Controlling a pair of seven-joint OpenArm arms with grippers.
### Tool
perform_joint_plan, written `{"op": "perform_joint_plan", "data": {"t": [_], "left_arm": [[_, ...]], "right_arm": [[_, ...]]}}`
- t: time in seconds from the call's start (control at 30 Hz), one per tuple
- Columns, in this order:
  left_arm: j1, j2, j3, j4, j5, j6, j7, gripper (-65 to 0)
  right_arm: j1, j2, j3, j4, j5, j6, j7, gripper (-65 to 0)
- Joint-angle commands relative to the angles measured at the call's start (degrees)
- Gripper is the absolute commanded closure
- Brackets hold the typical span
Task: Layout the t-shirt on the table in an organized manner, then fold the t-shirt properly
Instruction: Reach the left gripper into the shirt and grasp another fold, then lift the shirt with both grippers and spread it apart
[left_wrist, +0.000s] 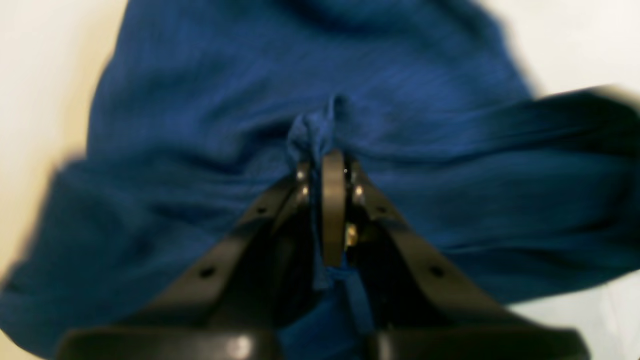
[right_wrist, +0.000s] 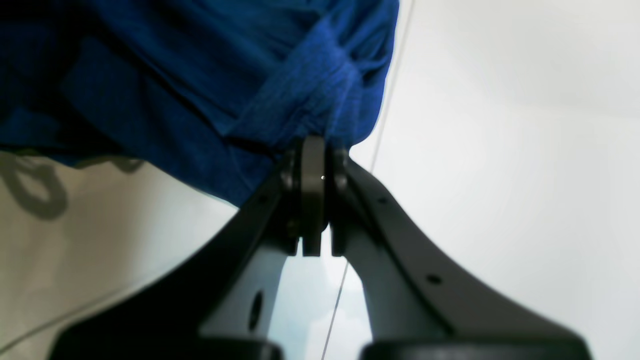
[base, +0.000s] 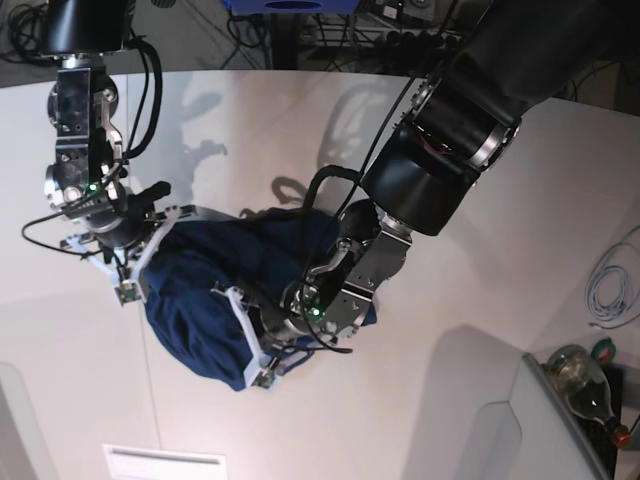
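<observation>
The dark navy t-shirt (base: 200, 295) lies bunched in a heap on the white table (base: 450, 300), between my two arms. In the left wrist view the t-shirt (left_wrist: 250, 100) fills the picture, and my left gripper (left_wrist: 325, 155) is shut on a small pinched fold of it. My right gripper (right_wrist: 314, 145) is shut on a rolled edge of the t-shirt (right_wrist: 200, 75), which is lifted slightly off the table (right_wrist: 500, 150). From the base camera, the left gripper (base: 250, 340) sits at the heap's near side. The right gripper (base: 150, 250) is at its left end.
A thin dark seam line (right_wrist: 380, 125) crosses the table beside the right gripper. A glass bottle (base: 580, 375) and a coiled cable (base: 610, 285) lie at the table's right edge. A white sheet (base: 165, 462) sits at the near edge.
</observation>
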Motion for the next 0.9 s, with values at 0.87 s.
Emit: {"op": "perform_joint_plan", "data": {"t": [0.87], "left_arm": [[-10.0,-6.8,-0.1,1.6,20.0,5.9,4.9,0.0]], "right_arm": [[28.5,8.5,-14.1,-23.4,0.3,0.1,4.1,-0.5]]}}
